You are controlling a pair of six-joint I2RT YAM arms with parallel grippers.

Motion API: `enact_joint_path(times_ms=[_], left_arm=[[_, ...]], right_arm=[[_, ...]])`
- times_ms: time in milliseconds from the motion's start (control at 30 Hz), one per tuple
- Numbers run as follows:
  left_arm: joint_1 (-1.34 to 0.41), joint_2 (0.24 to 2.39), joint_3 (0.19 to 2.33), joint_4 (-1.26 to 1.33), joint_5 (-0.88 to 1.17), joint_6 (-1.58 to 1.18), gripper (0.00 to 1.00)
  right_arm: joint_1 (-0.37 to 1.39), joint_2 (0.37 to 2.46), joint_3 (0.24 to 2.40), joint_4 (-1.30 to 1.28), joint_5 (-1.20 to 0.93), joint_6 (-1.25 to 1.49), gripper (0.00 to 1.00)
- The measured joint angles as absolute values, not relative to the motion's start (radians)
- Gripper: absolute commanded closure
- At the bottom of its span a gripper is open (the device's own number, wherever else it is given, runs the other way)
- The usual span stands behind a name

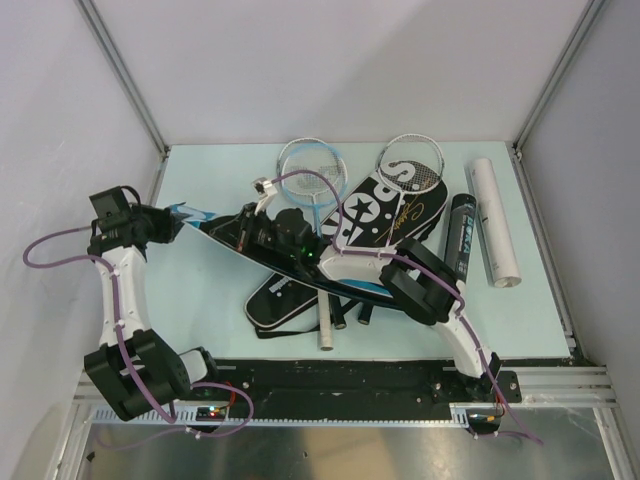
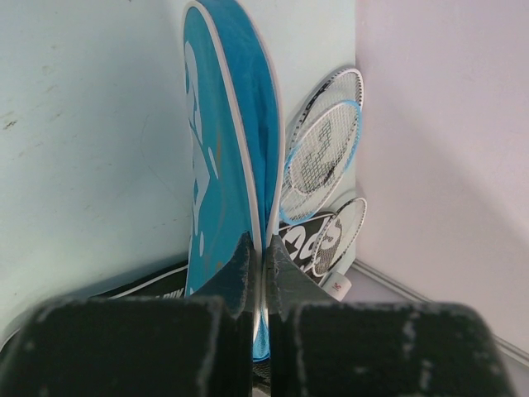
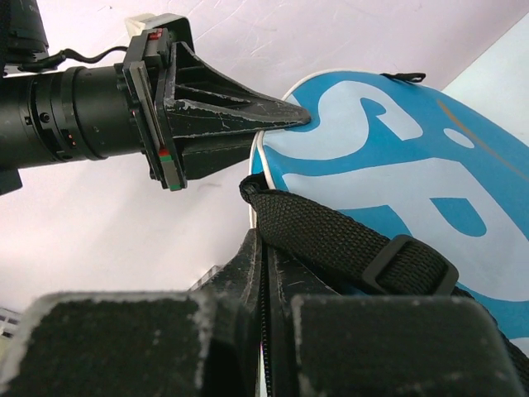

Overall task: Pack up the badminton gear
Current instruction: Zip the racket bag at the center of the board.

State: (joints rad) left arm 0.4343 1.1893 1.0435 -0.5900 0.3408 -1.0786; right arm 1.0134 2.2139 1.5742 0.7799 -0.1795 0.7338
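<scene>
Left claw (image 2: 263,252) here is pressed tight on the rim of the blue bag (image 2: 227,124) at its rounded end, and the bag is up on edge over the table (image 1: 220,290). My right claw (image 3: 263,244) is clamped on that same rim a bit further along, right under the black strap (image 3: 347,240). Past that there's the black bag (image 1: 385,215) lying flat, a racket (image 1: 312,168) at the back beside it, then the black tube (image 1: 461,235) and white tube (image 1: 495,220) side by side near the right edge.
</scene>
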Motion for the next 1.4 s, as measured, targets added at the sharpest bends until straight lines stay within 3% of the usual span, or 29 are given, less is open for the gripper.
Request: enact_joint_path(times_ms=[1067, 1400], left_arm=[[0.434, 1.213, 1.098, -0.605, 0.295, -1.054, 1.00], [0.434, 1.218, 1.125, -0.604, 0.272, -1.042, 1.00]], right_arm=[[0.949, 2.108, 1.461, 0.696, -0.323, 0.632, 1.00], [0.947, 1.946, 1.326, 0.548, -0.260, 0.599, 1.00]])
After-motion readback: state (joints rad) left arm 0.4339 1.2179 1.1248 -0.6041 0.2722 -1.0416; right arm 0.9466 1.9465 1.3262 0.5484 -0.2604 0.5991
